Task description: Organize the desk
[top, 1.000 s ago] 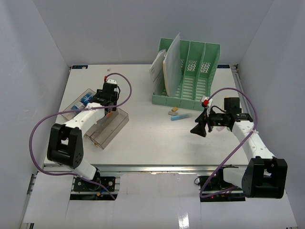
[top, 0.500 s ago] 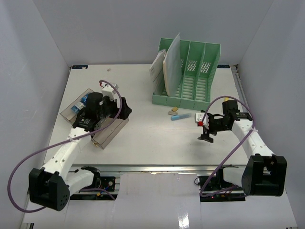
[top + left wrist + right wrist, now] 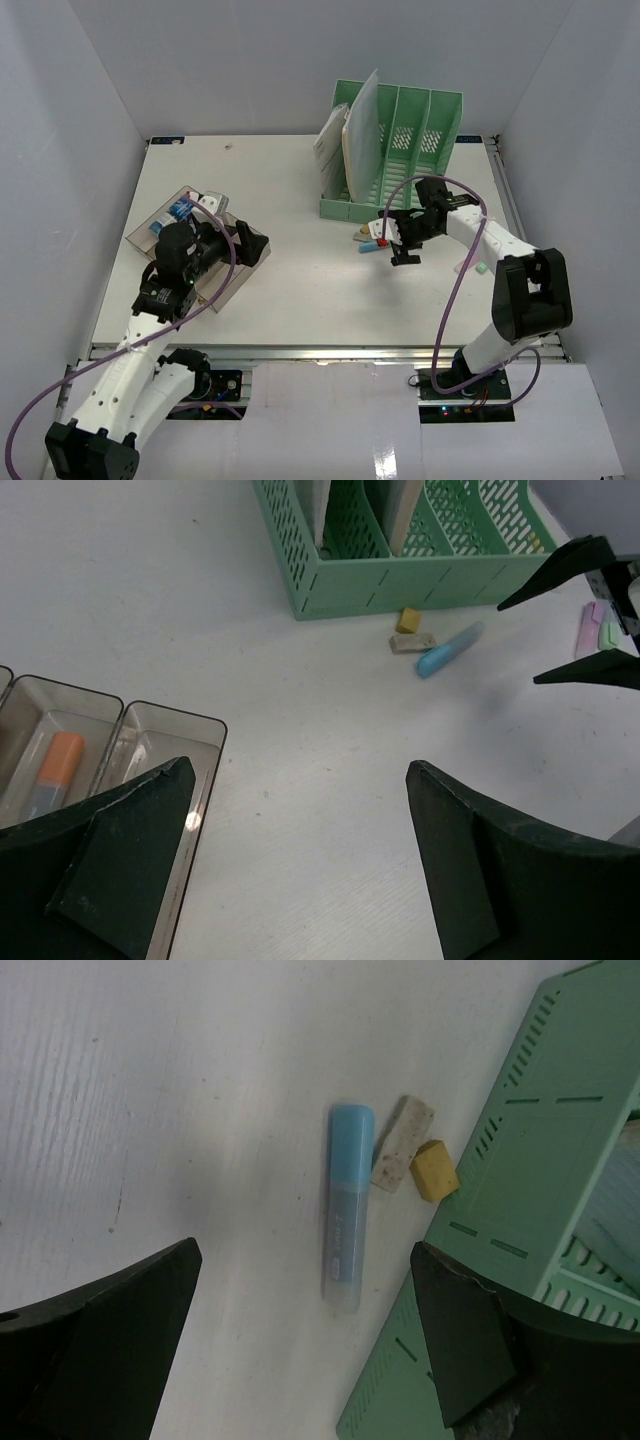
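The white desk (image 3: 300, 180) carries a blue highlighter (image 3: 345, 1220) lying beside a beige eraser (image 3: 402, 1156) and a small yellow eraser (image 3: 433, 1170), just in front of the green file rack (image 3: 390, 160). My right gripper (image 3: 305, 1250) hangs open above the highlighter, which lies between its fingertips, with no contact visible. In the top view the right gripper (image 3: 388, 240) covers most of the highlighter (image 3: 366, 247). My left gripper (image 3: 300, 768) is open and empty over bare desk, at the right end of the clear compartment tray (image 3: 160, 740).
An orange highlighter (image 3: 60, 765) lies in one tray compartment, and blue items (image 3: 178, 210) sit at the tray's far end. Papers stand in the rack's left slots (image 3: 345, 140). Small pink and green pieces (image 3: 595, 632) lie right of the right gripper. Walls enclose the desk on three sides.
The left gripper left the tray, opened wide and drew back toward the near edge, now facing right. The right arm swung left and forward to hover over the blue highlighter.
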`<move>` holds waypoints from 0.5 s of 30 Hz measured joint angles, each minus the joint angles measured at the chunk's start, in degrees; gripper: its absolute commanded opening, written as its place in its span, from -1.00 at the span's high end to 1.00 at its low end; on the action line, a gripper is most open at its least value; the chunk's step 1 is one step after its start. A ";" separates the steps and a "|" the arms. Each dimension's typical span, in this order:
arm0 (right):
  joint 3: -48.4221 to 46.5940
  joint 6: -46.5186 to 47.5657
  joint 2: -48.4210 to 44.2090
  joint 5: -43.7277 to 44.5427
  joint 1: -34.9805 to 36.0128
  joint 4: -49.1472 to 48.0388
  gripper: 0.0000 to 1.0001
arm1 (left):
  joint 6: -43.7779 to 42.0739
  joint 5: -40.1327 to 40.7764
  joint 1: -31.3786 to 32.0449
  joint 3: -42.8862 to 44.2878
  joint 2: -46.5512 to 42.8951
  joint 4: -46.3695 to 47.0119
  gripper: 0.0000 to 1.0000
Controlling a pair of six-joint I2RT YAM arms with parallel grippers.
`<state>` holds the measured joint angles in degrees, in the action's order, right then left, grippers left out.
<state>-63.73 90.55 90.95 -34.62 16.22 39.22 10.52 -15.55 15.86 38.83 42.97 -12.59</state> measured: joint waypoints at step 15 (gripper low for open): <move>-3.92 -9.41 10.98 9.78 2.17 -5.06 -0.40 | 2.02 2.42 0.00 -2.58 -3.84 2.69 -0.96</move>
<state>-67.65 81.13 101.93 -24.85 18.38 34.17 12.55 -13.13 15.86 36.25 39.13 -9.90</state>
